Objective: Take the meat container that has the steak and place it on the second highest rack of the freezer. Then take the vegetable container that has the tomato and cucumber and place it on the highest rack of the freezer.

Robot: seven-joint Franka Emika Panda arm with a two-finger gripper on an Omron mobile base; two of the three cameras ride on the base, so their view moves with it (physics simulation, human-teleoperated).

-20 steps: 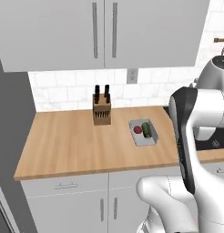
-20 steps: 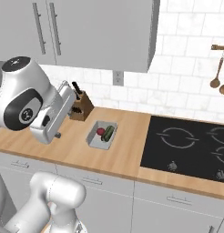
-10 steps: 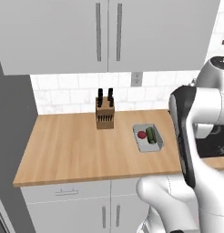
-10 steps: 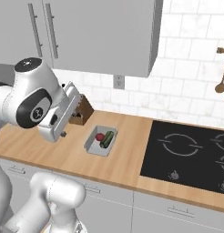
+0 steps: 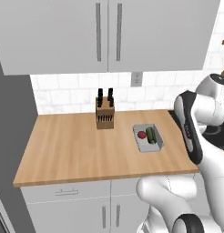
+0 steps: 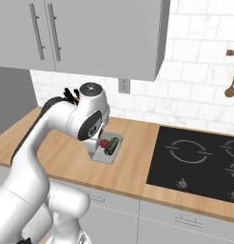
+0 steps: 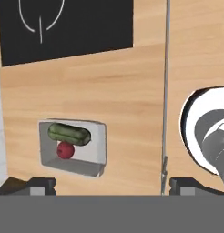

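Observation:
The vegetable container [image 5: 148, 138] is a shallow grey tray on the wooden counter. It holds the small red tomato [image 5: 141, 134] and the dark green cucumber [image 5: 151, 134]. In the right base view my hand [image 6: 92, 129] hovers just above and left of the container [image 6: 107, 147]. The hand view looks down on the container [image 7: 96, 136], with cucumber [image 7: 69, 133] and tomato [image 7: 65, 149] at lower left. My gripper [image 7: 112, 185] is open wide with nothing between its fingertips [image 7: 41, 184]. The meat container with the steak is out of view. The freezer's racks are hidden.
A knife block [image 5: 104, 116] stands at the back of the counter [image 5: 73, 150], left of the tray. A black cooktop [image 6: 199, 157] lies to the right. Wall cabinets [image 5: 109, 32] hang overhead, and a tall grey panel [image 5: 9, 136] bounds the counter's left end.
The arm has swung right and down, bringing the hand over the vegetable container. Both base views shifted a little. The gripper stays open and the tray has not moved.

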